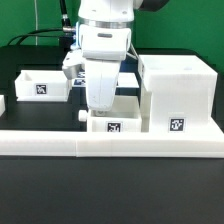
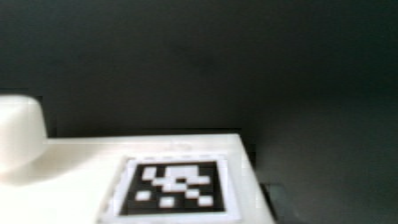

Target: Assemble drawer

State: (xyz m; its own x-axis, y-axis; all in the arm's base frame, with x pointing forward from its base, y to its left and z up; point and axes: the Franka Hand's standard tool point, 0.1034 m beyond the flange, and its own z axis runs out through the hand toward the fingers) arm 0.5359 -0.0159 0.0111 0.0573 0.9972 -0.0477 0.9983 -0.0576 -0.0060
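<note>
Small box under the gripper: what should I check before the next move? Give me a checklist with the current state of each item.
1. The gripper sits right over the small box: ok.
2. Whether the gripper is open or shut: cannot tell, neither view shows it.
3. The tag on the small box is readable in the wrist view: ok.
4. The cabinet stands upright, apart from the gripper: ok.
5. The second box lies off to the exterior view's left, out of the way: ok.

The big white drawer case point(image 1: 176, 92) stands upright on the right, with a marker tag on its near face. The left drawer box point(image 1: 44, 84), white and open on top, lies farther back. The middle drawer box point(image 1: 113, 125), also tagged, sits near, just beside the case.
</note>
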